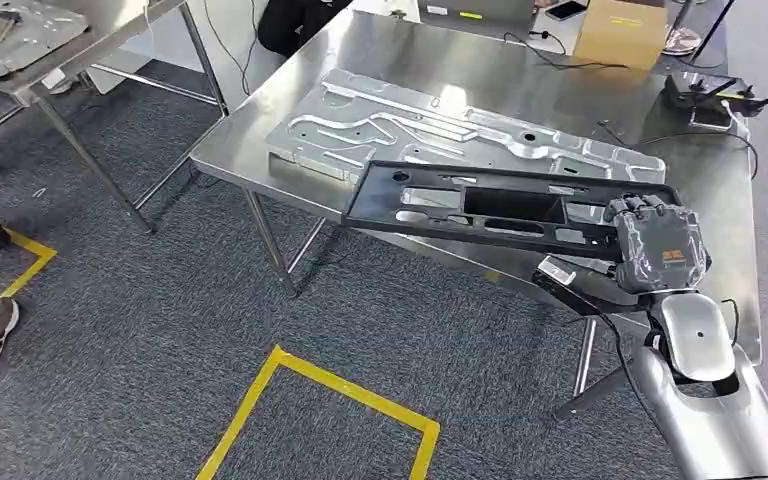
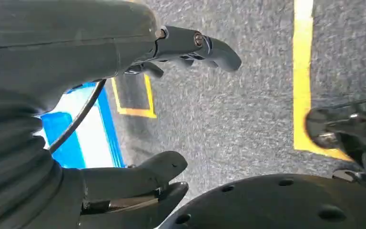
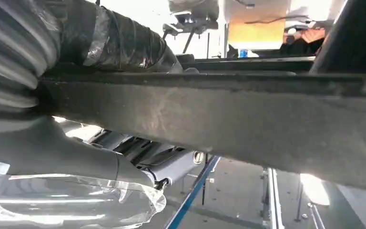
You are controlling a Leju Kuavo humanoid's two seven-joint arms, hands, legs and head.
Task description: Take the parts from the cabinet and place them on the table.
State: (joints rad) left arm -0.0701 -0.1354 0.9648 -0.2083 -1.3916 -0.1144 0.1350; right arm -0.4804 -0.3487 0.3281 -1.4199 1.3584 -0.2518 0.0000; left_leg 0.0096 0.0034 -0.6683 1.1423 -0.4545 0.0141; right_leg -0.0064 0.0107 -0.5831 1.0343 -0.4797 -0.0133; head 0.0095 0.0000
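A black frame [image 1: 480, 205] is gripped at one end by the right hand [image 1: 657, 245] above the table [image 1: 705, 165] edge, seemingly untouched, while the left hand [image 2: 138, 119] is held open, empty.

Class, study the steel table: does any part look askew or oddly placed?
Yes. The black frame part, gripped at one end by the right hand, is held tilted in the air in front of the silver stamped panel, with its free end jutting past the table edge over the carpet.

Bright, sharp; wrist views perhaps blurred.
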